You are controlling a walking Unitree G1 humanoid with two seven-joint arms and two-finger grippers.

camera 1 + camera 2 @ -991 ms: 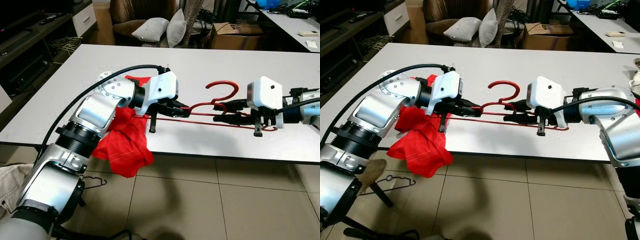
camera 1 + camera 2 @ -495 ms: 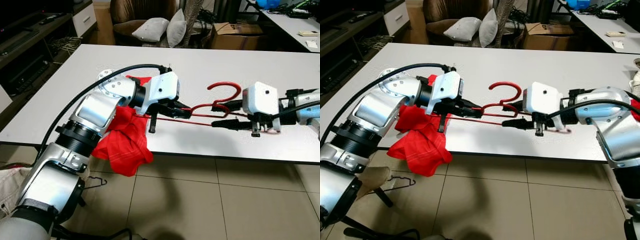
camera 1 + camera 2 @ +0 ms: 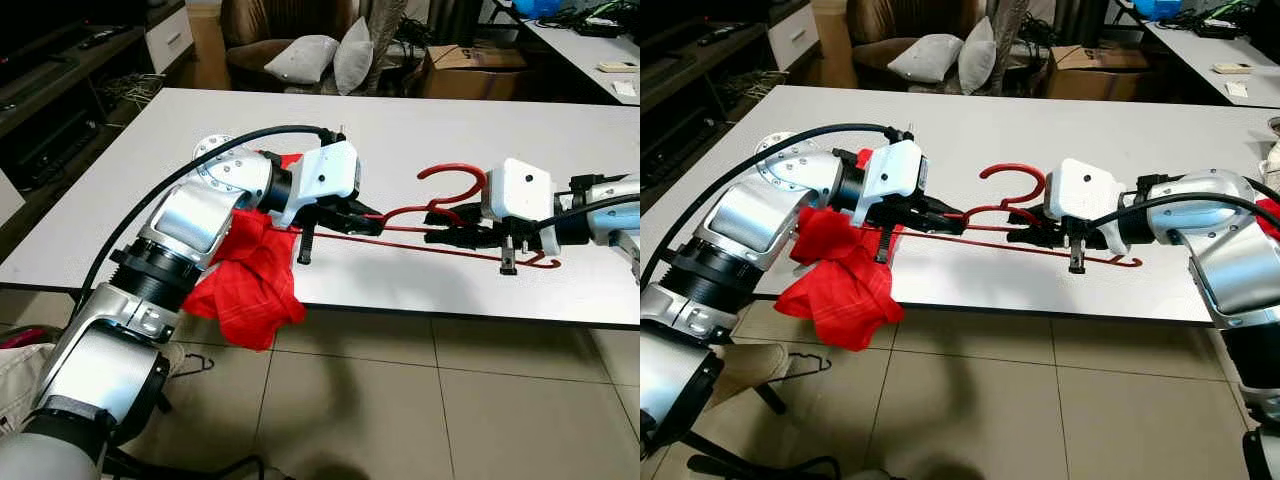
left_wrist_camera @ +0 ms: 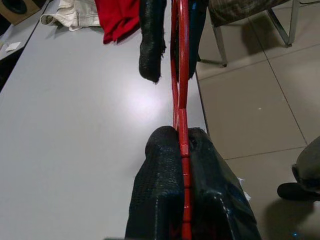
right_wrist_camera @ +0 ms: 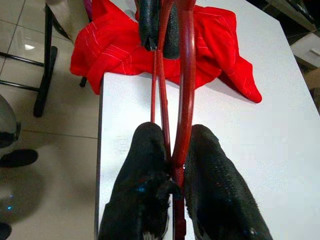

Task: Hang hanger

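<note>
A red wire hanger [image 3: 455, 172] is held level just above the white table [image 3: 420, 120], hook pointing away from me. My left gripper [image 3: 368, 219] is shut on its left shoulder; the left wrist view shows the wire [image 4: 181, 90] pinched between the black fingers [image 4: 160, 165]. My right gripper [image 3: 436, 227] is shut on the hanger beside the hook's stem, its fingers [image 5: 150, 150] either side of the red wires [image 5: 186, 75]. A red garment [image 3: 250, 285] lies under my left arm and droops over the table's front edge.
The table's front edge [image 3: 450, 318] runs just below both grippers, with tiled floor beneath. A black hanger [image 3: 790, 368] lies on the floor at the left. An armchair with grey pillows [image 3: 310, 58] and a cardboard box [image 3: 470, 70] stand behind the table.
My right gripper has slid a little along the hanger toward the left gripper. The hanger has shifted slightly to the right. The left arm has hardly moved.
</note>
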